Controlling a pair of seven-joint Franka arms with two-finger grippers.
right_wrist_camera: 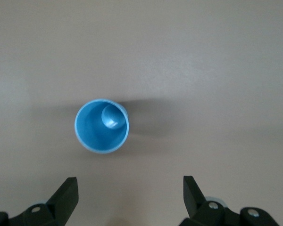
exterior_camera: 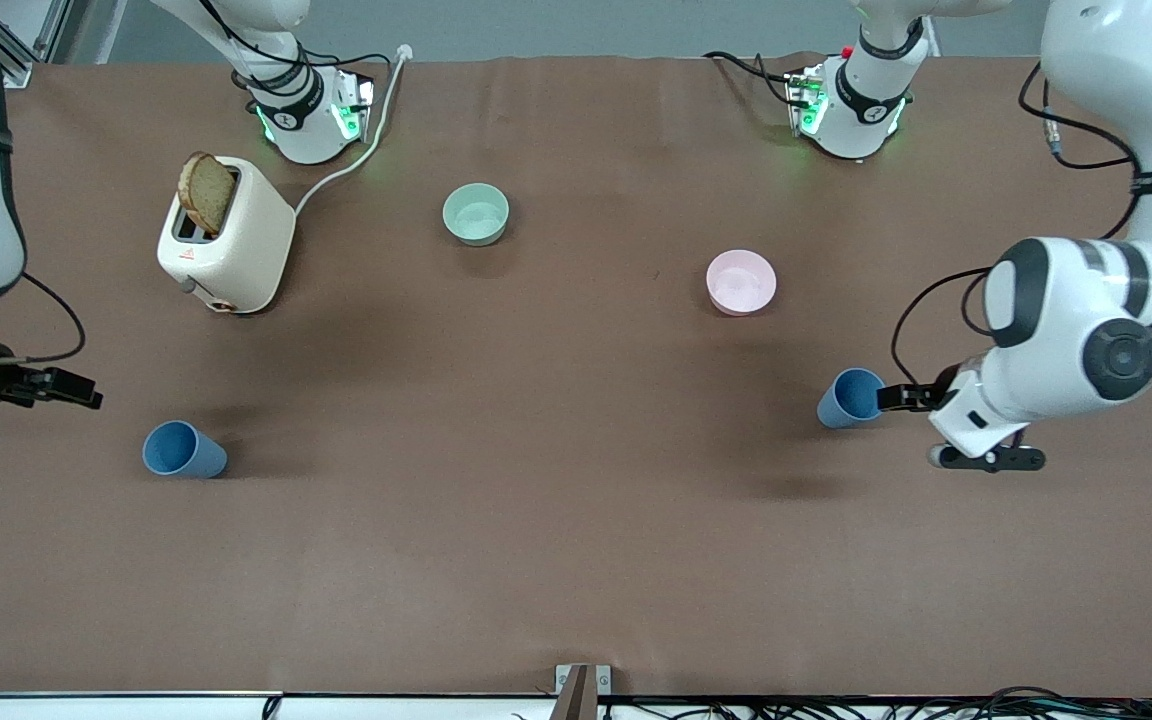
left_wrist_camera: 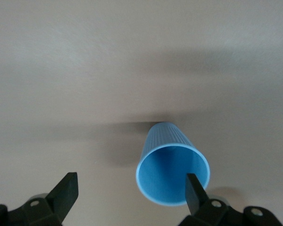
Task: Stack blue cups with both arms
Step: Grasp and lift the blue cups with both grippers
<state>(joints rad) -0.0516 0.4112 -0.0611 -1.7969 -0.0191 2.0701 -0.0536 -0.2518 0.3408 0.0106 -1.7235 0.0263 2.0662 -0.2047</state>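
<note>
Blue cups: two small matte blue tapered plastic tumblers stand upright on the brown table, well apart, so neither is stacked yet.
Cup at left arm's end: the first blue cup (exterior_camera: 850, 398) (left_wrist_camera: 172, 168) stands nearer to the front camera than the pink bowl (exterior_camera: 741, 282).
Cup at right arm's end: the second blue cup (exterior_camera: 182, 450) (right_wrist_camera: 102, 125) stands nearer to the front camera than the cream toaster (exterior_camera: 226, 240) with its slice of bread.
Left gripper: the left gripper (exterior_camera: 901, 397) (left_wrist_camera: 132, 194) is well above the table, its fingers spread wide. One finger overlaps the cup's rim in the wrist view and the other is well off to the side, so the cup is not centred between them. I think it needs to shift sideways before closing.
Right gripper: the right gripper (exterior_camera: 56, 388) (right_wrist_camera: 130, 195) hangs above the table, near its cup but not around it. Its fingers are wide apart, probably ready for the approach.
Mint-green bowl: the mint-green bowl (exterior_camera: 476, 213) stands between the two arm bases, away from both cups, and is not part of the work.
</note>
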